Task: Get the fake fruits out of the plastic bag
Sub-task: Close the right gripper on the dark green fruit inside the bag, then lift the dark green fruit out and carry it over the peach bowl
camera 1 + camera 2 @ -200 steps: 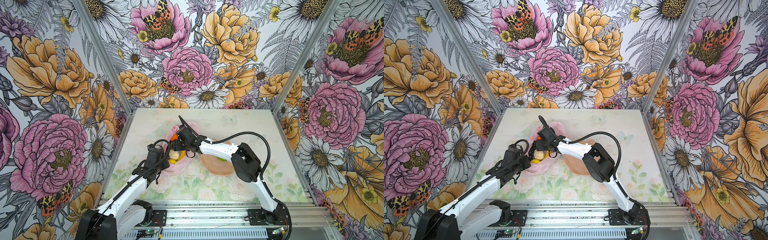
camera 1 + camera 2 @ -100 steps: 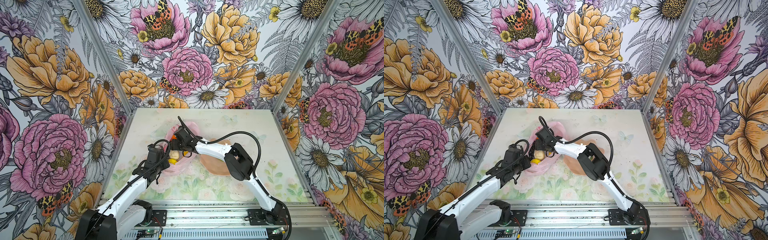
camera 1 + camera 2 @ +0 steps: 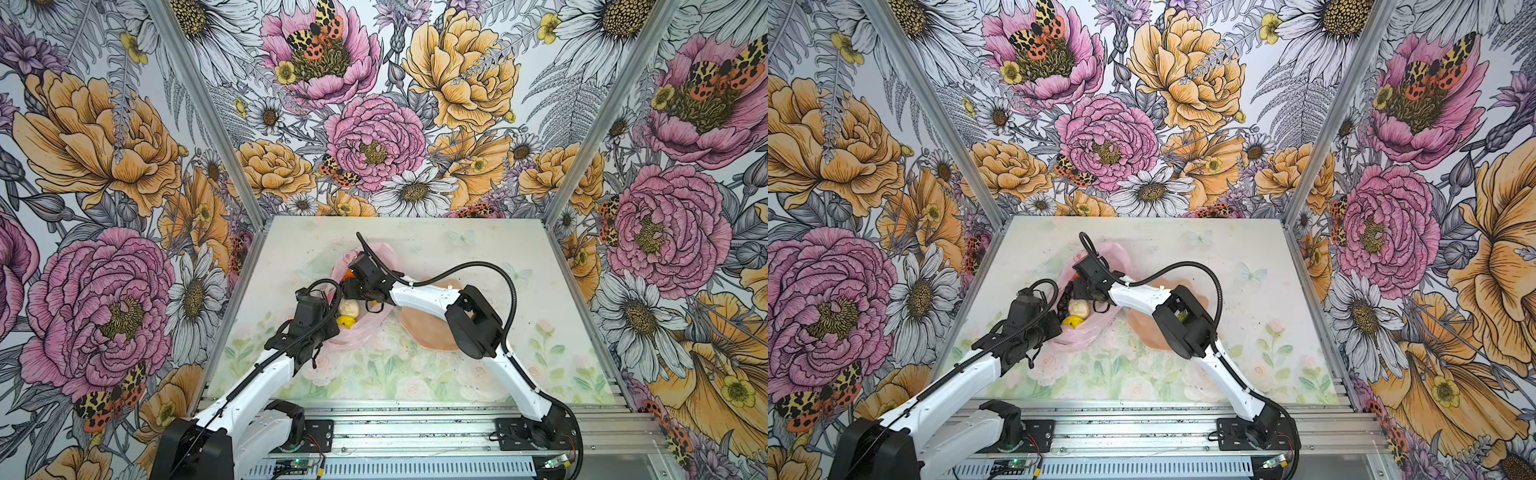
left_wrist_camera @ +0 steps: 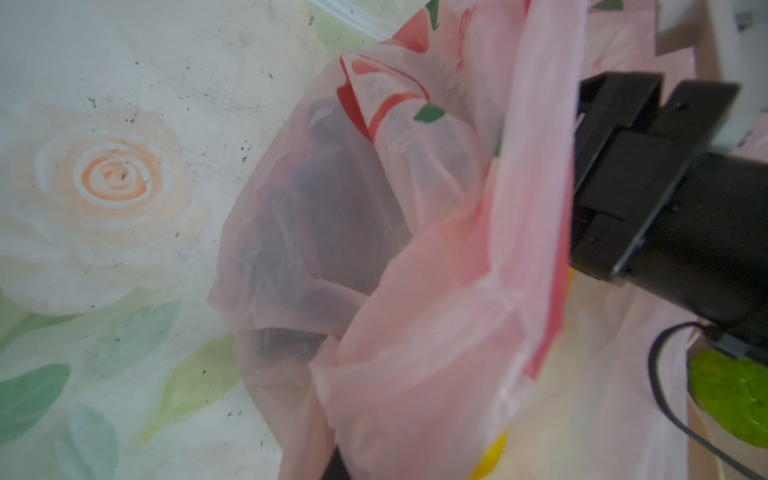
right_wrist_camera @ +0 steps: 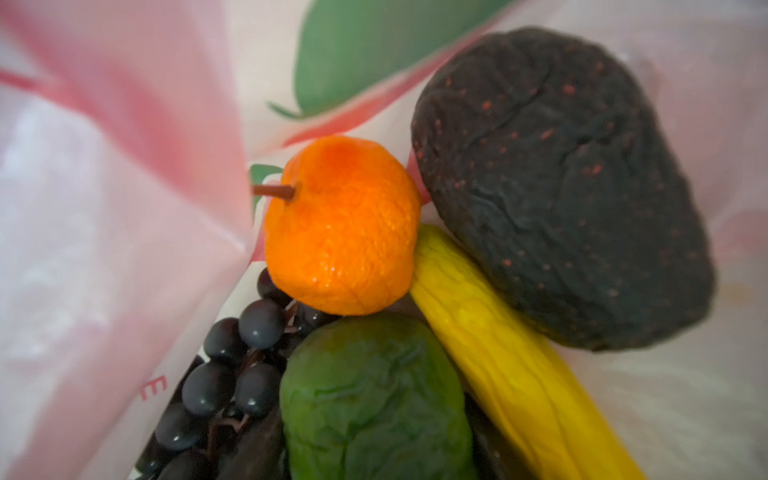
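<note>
The pale-pink plastic bag lies mid-table with its mouth held up by my left gripper, which is shut on the rim film. My right gripper reaches inside the bag. There its dark fingers sit against both sides of a green lime. Around the lime lie an orange, a dark avocado, a yellow banana and black grapes. A cream knobbly piece and a lemon show in the bag's mouth.
A peach bowl sits just right of the bag, partly under my right arm. Another green lime lies in it. The right arm's black cable arches over the bowl. Flowered walls close in three sides.
My right gripper has pushed further left and deeper into the bag, and its jaws have narrowed round the lime. The left arm has held still on the bag rim.
</note>
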